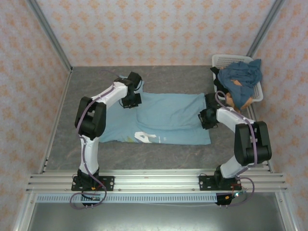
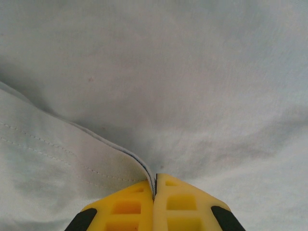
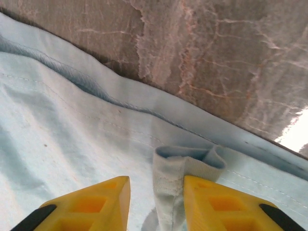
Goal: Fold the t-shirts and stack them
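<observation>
The left gripper [image 2: 155, 186] is pinched tight on a thin stitched edge of the sky-blue t-shirt [image 1: 168, 120], well in from the garment's far left. The right gripper [image 3: 156, 185] stands partly apart over the right edge, its yellow fingers on either side of a small raised fold [image 3: 168, 168] of ribbed cloth, not clamped on it. Between the arms the shirt lies spread on the grey marbled table [image 1: 168, 77], soft and faintly creased. One layer seems to lie over another, and white printed letters [image 1: 144, 137] show near its near edge. At the far right a white lattice basket [image 1: 226, 60] holds the slate-blue t-shirt [image 1: 240, 74], crumpled in a heap with the orange-tan t-shirt [image 1: 231, 98] peeking out below it. By this layout the work looks early: the first shirt is mid-fold, nothing is stacked, and two shirts wait.
</observation>
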You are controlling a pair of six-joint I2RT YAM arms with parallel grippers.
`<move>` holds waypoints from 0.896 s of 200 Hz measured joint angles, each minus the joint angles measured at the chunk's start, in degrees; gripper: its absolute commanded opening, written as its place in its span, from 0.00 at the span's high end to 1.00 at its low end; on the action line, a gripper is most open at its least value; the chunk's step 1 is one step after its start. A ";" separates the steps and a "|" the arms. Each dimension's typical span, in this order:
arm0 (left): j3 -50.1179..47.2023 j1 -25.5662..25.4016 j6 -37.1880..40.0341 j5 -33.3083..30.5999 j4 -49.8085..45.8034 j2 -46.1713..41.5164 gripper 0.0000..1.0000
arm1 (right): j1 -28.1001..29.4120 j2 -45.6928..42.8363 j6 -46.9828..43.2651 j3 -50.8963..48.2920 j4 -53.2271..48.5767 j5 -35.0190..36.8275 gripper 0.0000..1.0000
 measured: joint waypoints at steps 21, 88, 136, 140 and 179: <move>1.66 0.04 -0.02 -0.76 -1.14 1.51 0.97 | 0.00 1.73 1.01 2.14 -0.81 0.39 0.62; 3.89 0.04 0.55 -5.49 -3.85 2.01 0.53 | -0.04 0.85 1.14 5.46 -4.31 4.85 0.56; -3.45 0.04 -1.36 -6.54 -3.93 -9.09 0.73 | 0.22 -8.83 -4.00 2.71 -5.42 5.60 0.76; -4.83 0.07 -1.46 -5.88 -3.72 -10.75 0.76 | 0.39 -9.62 -4.11 2.08 -5.38 5.57 0.77; -16.26 -2.40 -7.04 3.52 -0.26 -18.62 0.90 | 5.70 -11.67 -5.53 -3.26 -5.11 2.08 0.80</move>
